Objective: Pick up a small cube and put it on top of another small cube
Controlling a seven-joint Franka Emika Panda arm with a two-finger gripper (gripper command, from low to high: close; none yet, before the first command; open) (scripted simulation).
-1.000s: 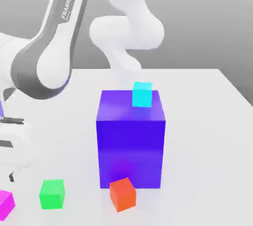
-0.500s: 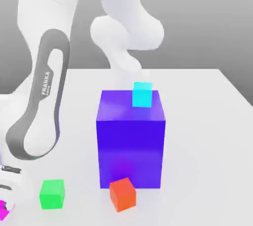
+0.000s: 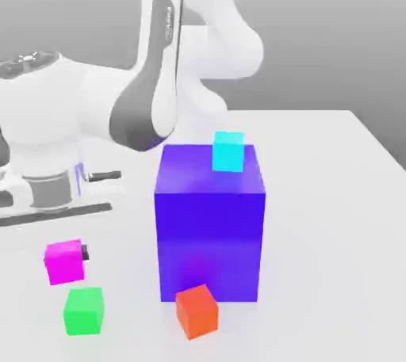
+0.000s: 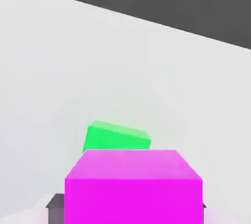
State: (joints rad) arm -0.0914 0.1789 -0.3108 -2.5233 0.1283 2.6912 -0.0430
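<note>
The small magenta-pink cube point(image 3: 63, 262) hangs clear of the white table, with my gripper point(image 3: 67, 261) shut on it. One dark fingertip point(image 3: 84, 253) pokes out at the cube's side. In the exterior view it hovers just above the green cube point(image 3: 83, 310), which rests on the table. In the hand view the magenta cube point(image 4: 133, 186) sits between the jaws, with the green cube point(image 4: 115, 137) on the table beyond it.
A tall blue block point(image 3: 210, 226) stands mid-table with a cyan cube point(image 3: 228, 151) on its top. A red-orange cube point(image 3: 197, 311) lies at the block's front foot. The bulky white arm point(image 3: 151, 91) spans the exterior view's left.
The gripper came down on the magenta cube at the exterior view's lower left and shut on it. It has since lifted the cube up and to the right, above the green cube.
</note>
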